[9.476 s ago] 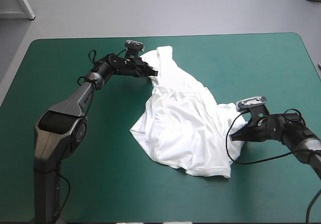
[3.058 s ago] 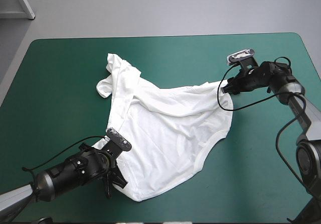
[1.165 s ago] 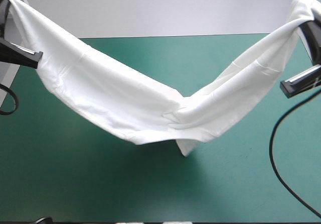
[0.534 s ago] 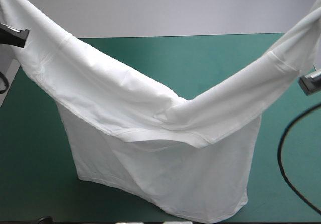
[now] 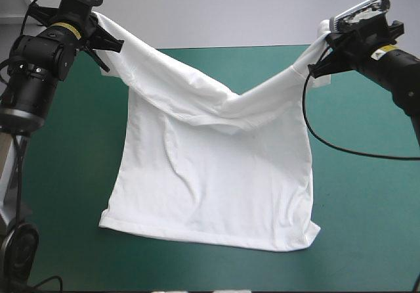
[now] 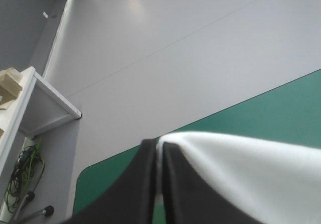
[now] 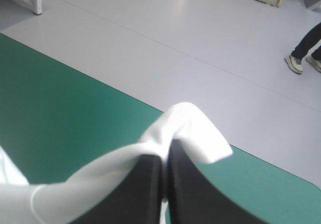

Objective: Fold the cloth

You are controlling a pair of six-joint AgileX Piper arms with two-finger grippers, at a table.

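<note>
High view, T-shirt: we see the T-shirt raised over the table by its two upper corners. Its top edge sags in a V between the arms. Its white body spreads wide down to the hem, which reaches the teal-green cover toward the near edge.
High view, left claw: we find the left gripper up at the far left corner, pinched on the cloth's left upper corner.
High view, right claw: we find the right gripper up at the far right, pinched on the other upper corner, well apart from the left one.
Left wrist view, claw: we see the left gripper all but closed. Its two black fingers meet in a narrow arch with a thin sheet of the T-shirt between them. The cloth runs off to one side of the fingers, over the table.
Right wrist view, claw: we see the right gripper likewise narrow, clamped on the T-shirt. A small white fold stands up just past the fingertips, and the rest trails away beside the fingers above the table.
</note>
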